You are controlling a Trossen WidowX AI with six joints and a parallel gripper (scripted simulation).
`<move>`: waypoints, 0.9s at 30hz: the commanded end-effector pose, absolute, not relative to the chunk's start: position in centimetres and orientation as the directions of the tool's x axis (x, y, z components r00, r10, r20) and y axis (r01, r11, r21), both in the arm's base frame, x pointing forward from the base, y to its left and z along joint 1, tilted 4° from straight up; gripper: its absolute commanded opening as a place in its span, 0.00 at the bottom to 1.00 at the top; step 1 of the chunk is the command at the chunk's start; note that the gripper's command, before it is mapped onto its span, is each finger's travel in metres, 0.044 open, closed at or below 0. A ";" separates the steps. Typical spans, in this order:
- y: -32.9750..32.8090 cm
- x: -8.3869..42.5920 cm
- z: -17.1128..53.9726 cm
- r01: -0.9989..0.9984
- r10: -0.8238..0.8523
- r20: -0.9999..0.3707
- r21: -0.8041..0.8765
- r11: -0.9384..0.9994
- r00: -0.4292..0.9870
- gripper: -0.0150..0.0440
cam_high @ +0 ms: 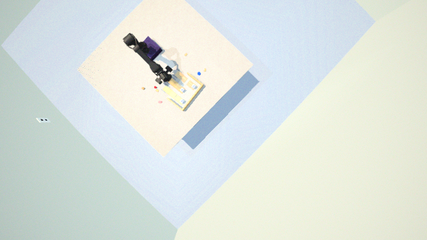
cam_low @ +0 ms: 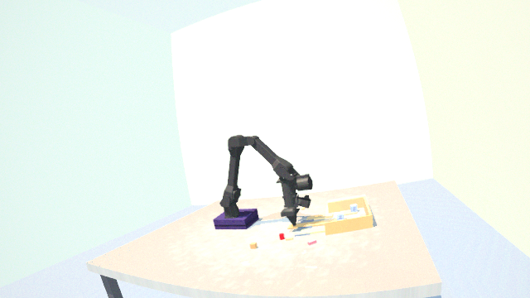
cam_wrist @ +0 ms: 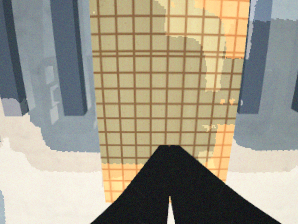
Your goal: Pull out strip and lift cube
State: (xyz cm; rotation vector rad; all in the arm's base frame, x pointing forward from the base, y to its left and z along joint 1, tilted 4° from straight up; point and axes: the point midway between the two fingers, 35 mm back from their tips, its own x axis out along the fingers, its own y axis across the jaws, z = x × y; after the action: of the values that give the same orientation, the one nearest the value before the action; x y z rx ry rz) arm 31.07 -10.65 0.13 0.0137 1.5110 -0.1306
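My gripper is shut and empty, its tips down at the near end of the middle strip. The middle strip is orange with a grid pattern and sticks out of the tray's open side. A pale cube stands on it, nearer me than the other two. The right strip shows a gap before its cube. The left strip is yellow, its cube far back; whether it is whole is unclear. Cube labels are unreadable.
The yellow-walled tray surrounds the cubes. Dark bars flank the middle strip. A red piece, an orange block, a pink piece and a blue piece lie about.
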 end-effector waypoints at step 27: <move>-10.2 25.8 -0.6 0.091 -0.070 -0.997 -0.067 0.994 0.033 0.25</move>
State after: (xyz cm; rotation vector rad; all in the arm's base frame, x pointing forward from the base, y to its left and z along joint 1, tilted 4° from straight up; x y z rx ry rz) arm 26.96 -10.44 -0.08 0.0119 1.5127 -0.1316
